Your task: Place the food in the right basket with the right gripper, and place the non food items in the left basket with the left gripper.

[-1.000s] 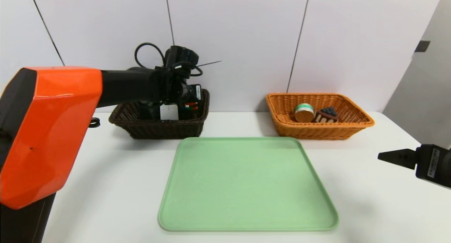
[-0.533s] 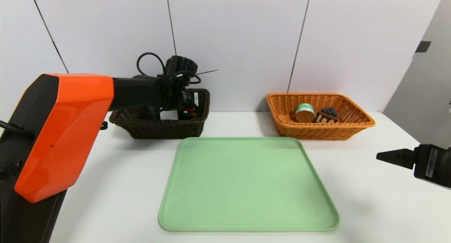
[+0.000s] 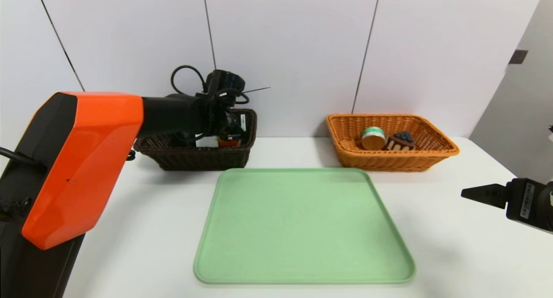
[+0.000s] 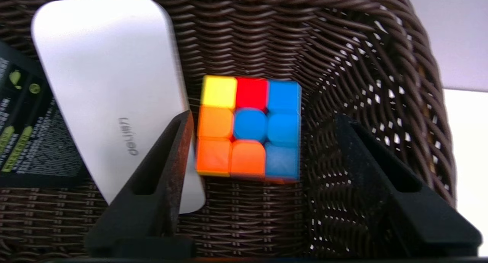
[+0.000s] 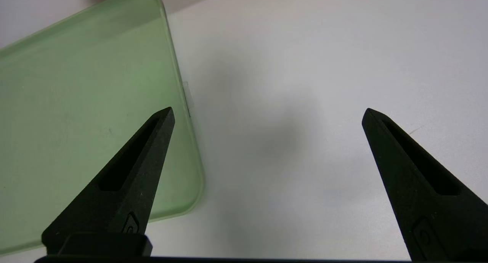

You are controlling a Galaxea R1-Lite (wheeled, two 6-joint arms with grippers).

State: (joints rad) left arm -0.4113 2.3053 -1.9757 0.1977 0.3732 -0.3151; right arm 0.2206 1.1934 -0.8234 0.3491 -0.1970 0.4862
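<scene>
My left gripper (image 4: 265,116) is down inside the dark brown left basket (image 3: 198,157), open. A multicoloured puzzle cube (image 4: 248,129) rests on the basket floor between its fingers, with a clear gap to one finger. Beside the cube lie a white oblong case (image 4: 110,87) and a black printed packet (image 4: 26,141). The orange right basket (image 3: 389,162) holds a round green-lidded tub (image 3: 373,138) and a cake slice (image 3: 401,141). My right gripper (image 5: 268,110) hovers open and empty over the table near the right edge.
A green tray (image 3: 302,224) with nothing on it lies in the middle of the white table, between the baskets and me. Its corner (image 5: 76,103) shows beside the right gripper. A wall stands just behind both baskets.
My left gripper has sunk lower into the dark basket and opened, and the cube now rests free on the basket floor. The right arm has stayed still.
</scene>
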